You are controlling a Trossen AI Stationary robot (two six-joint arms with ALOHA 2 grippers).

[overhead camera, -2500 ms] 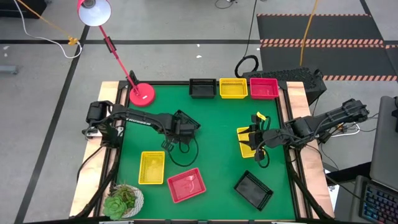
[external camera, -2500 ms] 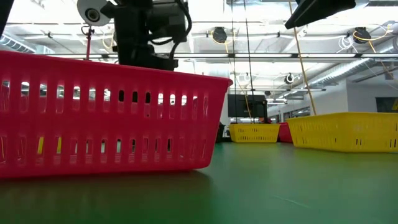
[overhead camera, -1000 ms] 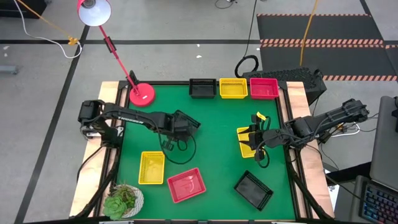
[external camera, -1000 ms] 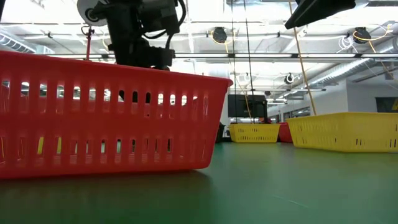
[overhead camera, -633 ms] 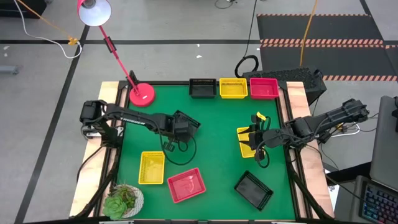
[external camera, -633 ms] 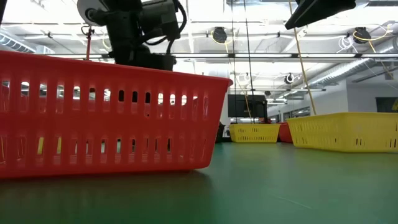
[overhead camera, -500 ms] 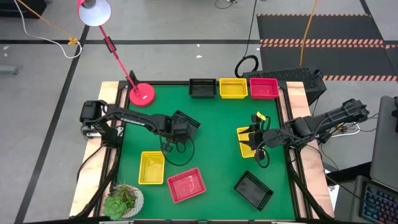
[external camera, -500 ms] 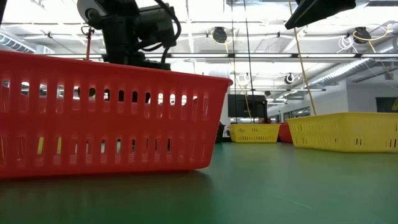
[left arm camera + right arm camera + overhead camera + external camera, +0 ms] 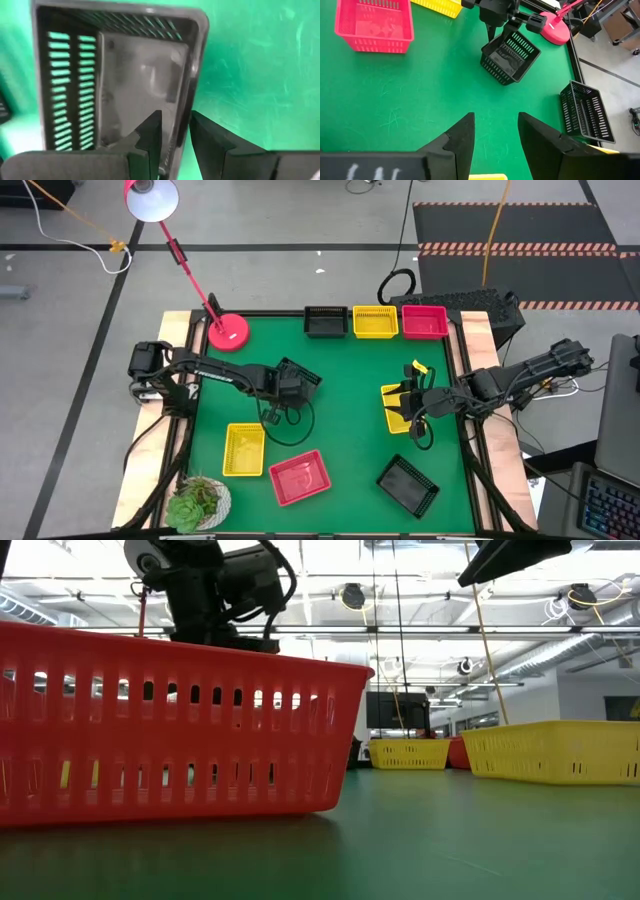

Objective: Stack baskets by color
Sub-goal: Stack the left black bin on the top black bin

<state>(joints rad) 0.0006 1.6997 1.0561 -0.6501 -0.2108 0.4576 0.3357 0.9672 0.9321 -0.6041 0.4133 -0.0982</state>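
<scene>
At the rim of a black basket (image 9: 125, 80), the left gripper (image 9: 174, 137) has one finger inside the wall and one outside, not yet closed on that wall. In the high view this basket (image 9: 296, 376) sits at centre left of the frame, largely hidden under the left gripper (image 9: 275, 388); the right wrist view shows it (image 9: 511, 56) tilted, one edge raised off the green table (image 9: 345, 430).

Step in hand, as judged: collecting this black basket for the black stack. A second black basket (image 9: 325, 321) stands at upper centre of the high view, in a row with a yellow basket (image 9: 375, 321) and a red-pink basket (image 9: 425, 321). The next move calls for closing the fingers, lifting clear, carrying toward upper centre, squaring the long axis with the receiving basket, then lowering so it nests.

Orientation: this basket's opening faces up and toward the wrist camera. Its long axis runs diagonally in the high view, from upper left to lower right.

The right gripper (image 9: 495, 132) waits at centre right, fingers apart and holding nothing, over a yellow basket (image 9: 393, 408). Remaining loose: a yellow basket (image 9: 244, 449), a red-pink basket (image 9: 299, 477) and a black basket (image 9: 407, 484), all in the lower half.
</scene>
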